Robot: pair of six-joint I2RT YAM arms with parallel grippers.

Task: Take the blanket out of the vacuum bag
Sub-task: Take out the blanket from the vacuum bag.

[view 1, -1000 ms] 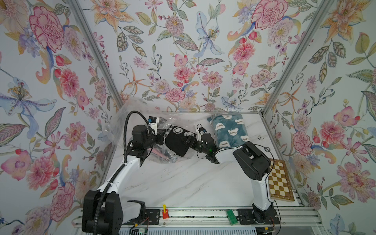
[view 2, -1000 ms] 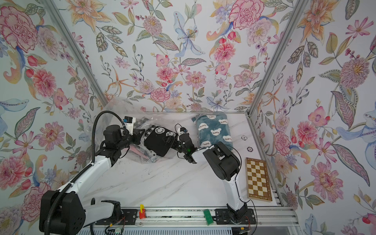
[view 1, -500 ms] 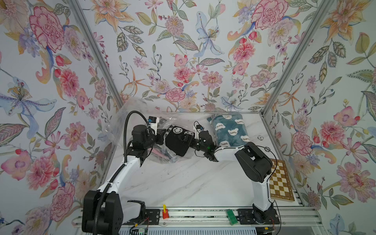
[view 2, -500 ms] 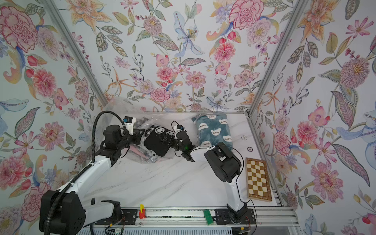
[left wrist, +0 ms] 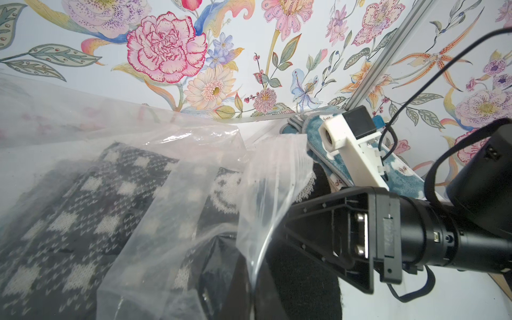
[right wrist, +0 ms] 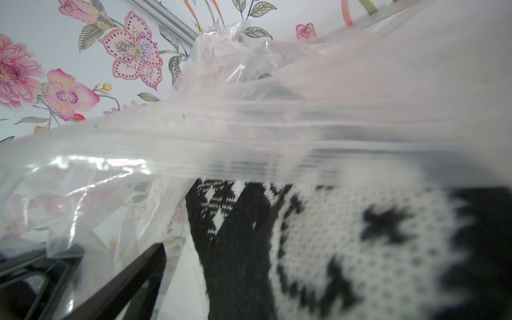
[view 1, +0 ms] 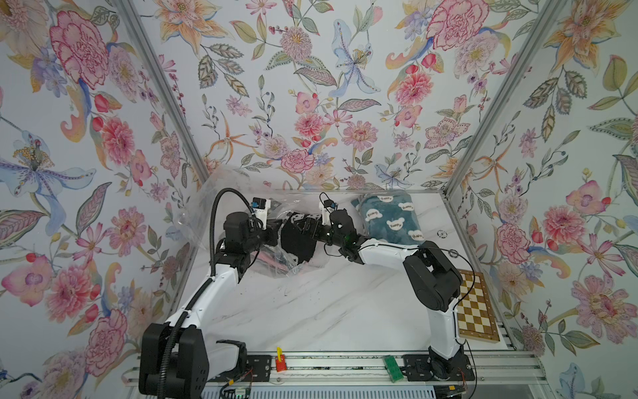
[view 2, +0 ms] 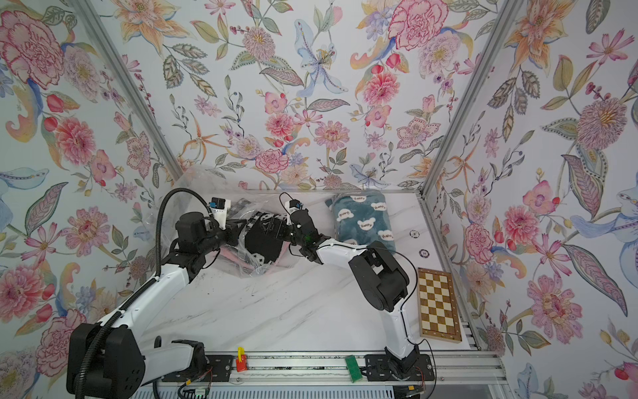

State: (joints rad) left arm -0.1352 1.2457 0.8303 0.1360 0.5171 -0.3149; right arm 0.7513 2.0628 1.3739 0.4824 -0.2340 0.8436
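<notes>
Showing vacuum bag point(view 1: 207, 210) lying crumpled on worktop point(view 1: 310, 304) just beside teal blanket point(view 1: 388, 216), black-and-white knit blanket point(view 1: 298, 243) poking partly out toward the teal blanket. Showing left gripper point(view 1: 274, 230) on the bag's far side from the teal blanket, jaws clamping bag film; right gripper point(view 1: 308, 228) reaching from the teal blanket's side, jaws standing wide apart at the knit blanket.

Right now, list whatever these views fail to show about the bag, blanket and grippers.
- Left gripper: tips buried in the crinkled vacuum bag in both top views; what it pinches is hidden.
- Right gripper: a bag flap covers its tips in the left wrist view.
- Black-and-white blanket: blurred, cut off by the edge in the right wrist view.
</notes>
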